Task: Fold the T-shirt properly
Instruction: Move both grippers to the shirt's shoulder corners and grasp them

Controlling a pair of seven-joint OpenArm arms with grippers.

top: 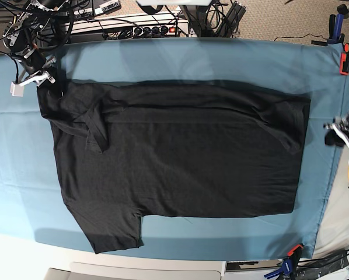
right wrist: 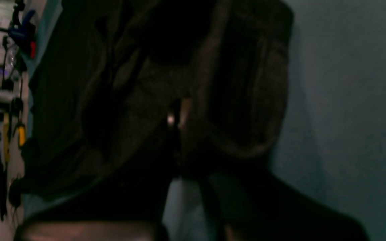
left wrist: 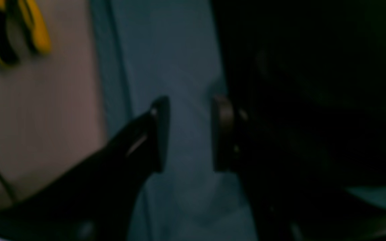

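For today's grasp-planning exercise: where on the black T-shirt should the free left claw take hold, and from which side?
Probably the T-shirt's straight edge nearest the left claw, at a corner, coming in from the bare blue cloth beside it. That edge is folded over at that corner, and the open claw hangs just off it.

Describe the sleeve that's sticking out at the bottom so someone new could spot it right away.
Start from the blue cloth covering the table, then the black T-shirt spread across it. The sleeve is the flat flap jutting from the shirt's lower left edge in the base view; the other sleeve is folded inward near the top.
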